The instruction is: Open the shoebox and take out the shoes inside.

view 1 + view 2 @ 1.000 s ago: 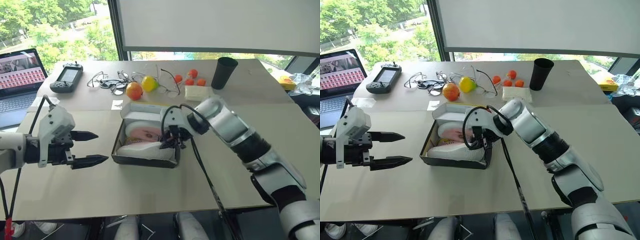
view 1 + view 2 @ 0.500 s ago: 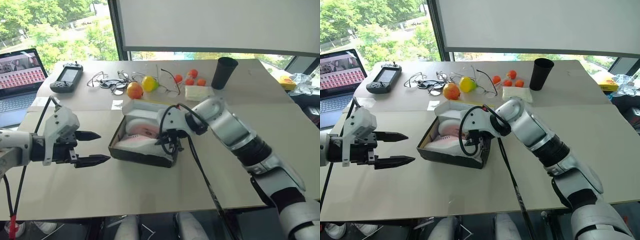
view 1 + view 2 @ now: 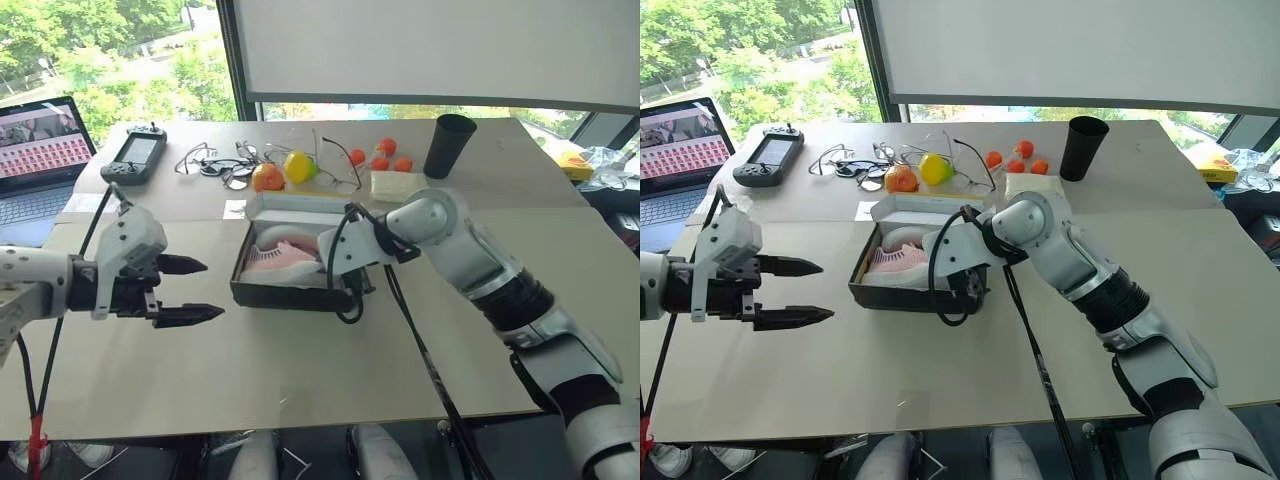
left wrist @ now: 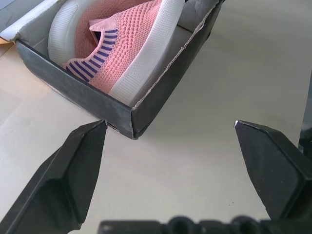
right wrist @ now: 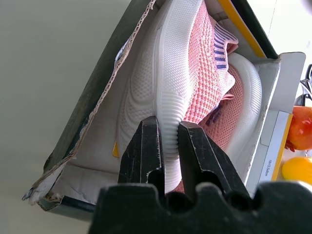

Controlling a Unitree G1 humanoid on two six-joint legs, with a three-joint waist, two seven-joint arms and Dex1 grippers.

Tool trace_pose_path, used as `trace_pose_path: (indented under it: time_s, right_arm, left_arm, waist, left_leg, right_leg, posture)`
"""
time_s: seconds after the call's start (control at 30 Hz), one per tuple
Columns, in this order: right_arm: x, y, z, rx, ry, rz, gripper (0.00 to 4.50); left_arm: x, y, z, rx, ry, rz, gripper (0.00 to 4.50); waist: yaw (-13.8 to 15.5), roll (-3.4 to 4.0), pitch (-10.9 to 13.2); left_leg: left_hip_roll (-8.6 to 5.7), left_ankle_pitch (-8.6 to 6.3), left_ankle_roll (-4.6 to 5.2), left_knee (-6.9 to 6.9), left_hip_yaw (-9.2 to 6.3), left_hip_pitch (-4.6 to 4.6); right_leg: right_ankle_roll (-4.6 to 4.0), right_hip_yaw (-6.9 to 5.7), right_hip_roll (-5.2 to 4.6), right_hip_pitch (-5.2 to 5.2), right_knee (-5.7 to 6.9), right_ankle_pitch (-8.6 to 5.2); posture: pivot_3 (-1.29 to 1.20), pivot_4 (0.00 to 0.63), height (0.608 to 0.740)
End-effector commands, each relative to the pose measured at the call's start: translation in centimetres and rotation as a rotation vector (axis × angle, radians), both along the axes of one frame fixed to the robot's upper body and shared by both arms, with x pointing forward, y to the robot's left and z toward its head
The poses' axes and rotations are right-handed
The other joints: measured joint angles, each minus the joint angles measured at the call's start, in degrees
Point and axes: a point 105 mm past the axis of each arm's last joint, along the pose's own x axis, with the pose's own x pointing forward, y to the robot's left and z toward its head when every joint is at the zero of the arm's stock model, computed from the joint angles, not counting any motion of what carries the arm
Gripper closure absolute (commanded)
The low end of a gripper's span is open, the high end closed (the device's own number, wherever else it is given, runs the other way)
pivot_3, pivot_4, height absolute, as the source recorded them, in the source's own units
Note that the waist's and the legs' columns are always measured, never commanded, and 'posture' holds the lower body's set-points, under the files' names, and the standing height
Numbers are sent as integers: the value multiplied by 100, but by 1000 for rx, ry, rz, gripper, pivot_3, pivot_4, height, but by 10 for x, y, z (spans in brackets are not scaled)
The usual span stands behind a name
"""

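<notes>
The open cardboard shoebox [image 3: 290,292] sits mid-table, its torn edge ragged. The right gripper [image 5: 168,141] pinches a pink knit shoe's [image 5: 195,83] ribbed white sole inside. The left gripper [image 3: 190,292], fingers spread, hovers over bare tabletop [image 3: 250,370] beside the box.

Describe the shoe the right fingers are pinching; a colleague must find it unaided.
On the beige table sits an open dark-sided cardboard shoebox. Of the two pink knit shoes inside, it is the near one, tipped on its side, its ribbed white sole clamped in the right gripper.
</notes>
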Motion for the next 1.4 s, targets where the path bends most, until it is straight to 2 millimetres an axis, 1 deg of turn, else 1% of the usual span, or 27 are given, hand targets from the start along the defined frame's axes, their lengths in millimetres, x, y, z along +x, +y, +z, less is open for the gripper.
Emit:
trace_pose_path:
  time_s: [0.03, 0.1, 0.17, 0.3, 0.37, 0.53, 0.63, 0.73, 0.8, 0.83, 0.97, 1.07, 1.1, 1.17, 1.4]
  right_arm:
    - [8, 3, 39, 76, -168, -31, 4385]
    - [8, 3, 41, 82, -186, -43, 4385]
    - [11, 2, 49, 75, -276, -48, 4385]
    - [13, 7, 64, 98, -373, -34, 4385]
    - [15, 6, 66, 100, -378, -42, 4385]
    - [19, 0, 70, 47, -502, -4, 4385]
    - [20, -1, 74, 58, -526, 1, 4385]
    - [13, 1, 78, 109, -471, 10, 4385]
    - [1, 2, 70, 121, -376, 31, 4385]
    - [-1, 0, 66, 112, -360, 36, 4385]
    - [-1, -3, 57, 105, -358, 26, 4385]
    - [-10, -3, 42, 103, -294, 37, 4385]
    - [-11, -3, 40, 103, -290, 34, 4385]
    - [-9, -4, 40, 105, -295, 20, 4385]
    - [9, -11, 49, 111, -401, -71, 4385]
  left_arm:
    - [3, -2, 7, 25, -41, -26, 0]
    - [6, -3, 7, 25, -42, -35, 0]
    - [8, -5, 7, 25, -42, -51, 0]
    - [14, -8, 6, 22, -45, -71, 0]
    - [16, -10, 5, 18, -48, -79, 0]
    - [22, -17, 3, 8, -50, -113, 0]
    - [24, -19, 3, 7, -51, -122, 0]
    - [27, -19, 2, 7, -53, -129, 0]
    - [29, -20, 3, 7, -57, -134, 0]
    - [30, -20, 4, 7, -59, -136, 0]
    - [34, -19, 7, 19, -73, -140, 0]
    - [39, -16, 14, 24, -96, -125, 0]
    - [40, -16, 15, 24, -98, -121, 0]
    - [41, -15, 16, 27, -98, -119, 0]
    - [42, -14, 16, 33, -99, -120, 0]
  waist:
    - [0, 0, 0]
    - [3, 0, 0]
    - [8, 0, 0]
    - [11, 0, 0]
    - [2, 0, 0]
    - [9, -1, 1]
    - [2, -2, 1]
    - [-7, -2, 1]
    - [2, -2, 1]
    - [3, -2, 1]
    - [4, -2, 1]
    - [16, -2, 1]
    - [20, -3, 1]
    - [12, -2, 1]
    - [19, -3, 1]
  left_leg:
    - [0, 0, 0, 0, 0, 0]
    - [0, 0, 0, 0, 0, 0]
    - [0, 0, 0, 0, 0, -1]
    - [-1, 0, 0, 2, 0, -3]
    - [-1, 0, 0, 3, 0, -3]
    - [-2, 0, 0, 2, -1, -5]
    - [-2, 0, 0, 3, -1, -6]
    - [-1, 0, 0, 3, -1, -5]
    - [-1, 0, 1, 3, -2, -6]
    - [-2, 0, 0, 3, -5, -7]
    - [-2, 0, 1, 7, -10, -6]
    - [-3, 0, 1, 10, -10, -4]
    - [-2, 0, 1, 10, -12, -5]
    - [-3, 0, 1, 11, -13, -7]
    - [-3, 0, 1, 12, -14, -6]
  right_leg:
    - [0, 0, 0, 0, 0, 0]
    - [0, -1, 1, 0, 0, 0]
    - [0, -1, 0, 1, 0, 0]
    - [0, -1, 0, -1, 2, 0]
    - [0, 0, 1, -1, 2, 0]
    - [0, -1, 1, -1, 0, -1]
    - [0, -1, 0, -1, 0, -1]
    - [0, 0, 2, -2, 3, -1]
    - [0, 0, 2, -2, 3, -1]
    - [0, 0, 2, -2, 3, -1]
    - [0, -3, 2, 4, 3, -1]
    - [1, -3, 2, 5, 7, -1]
    - [1, -4, 3, 5, 7, -2]
    - [2, -5, 3, 4, 6, -2]
    - [2, -5, 3, 4, 10, -3]
  posture:
    - [0, 150, 723]
    - [0, 150, 723]
    - [0, 150, 723]
    - [0, 150, 723]
    - [0, 150, 723]
    - [0, 150, 723]
    - [0, 150, 723]
    - [0, 150, 723]
    - [0, 150, 723]
    - [0, 150, 723]
    - [0, 150, 723]
    - [0, 150, 723]
    - [0, 150, 723]
    - [0, 150, 723]
    - [0, 150, 723]
